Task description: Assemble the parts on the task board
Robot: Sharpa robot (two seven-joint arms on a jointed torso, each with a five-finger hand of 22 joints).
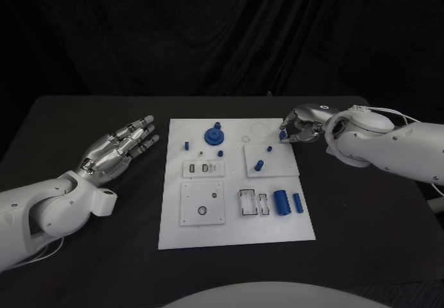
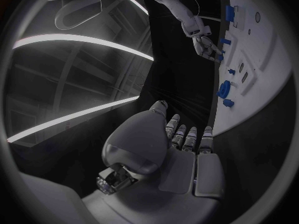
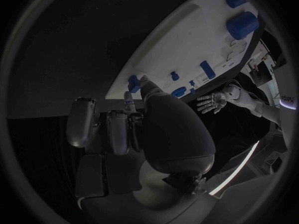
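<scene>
Right hand pinching a blue part at the board's far right corner; left hand spread and empty.

In your head view, the left hand [image 1: 120, 149] lies with fingers apart over the surface [image 1: 83, 256], left of the task board [image 1: 236, 234]. The right hand [image 1: 301, 126] pinches a small blue part [image 1: 283, 135] over the far right corner. Your left wrist view shows straight fingers [image 2: 187, 137] holding nothing. Your right wrist view shows curled fingers [image 3: 118, 129] near the blue part [image 3: 133, 83] at the board's edge.

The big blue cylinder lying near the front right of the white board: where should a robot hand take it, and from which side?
Probably across the middle of the big blue cylinder, coming down from above. It lies flat on the white board, its long axis running away from the robot. A thinner blue cylinder and a clear holder lie on either side, so the fingers need the gaps between.
</scene>
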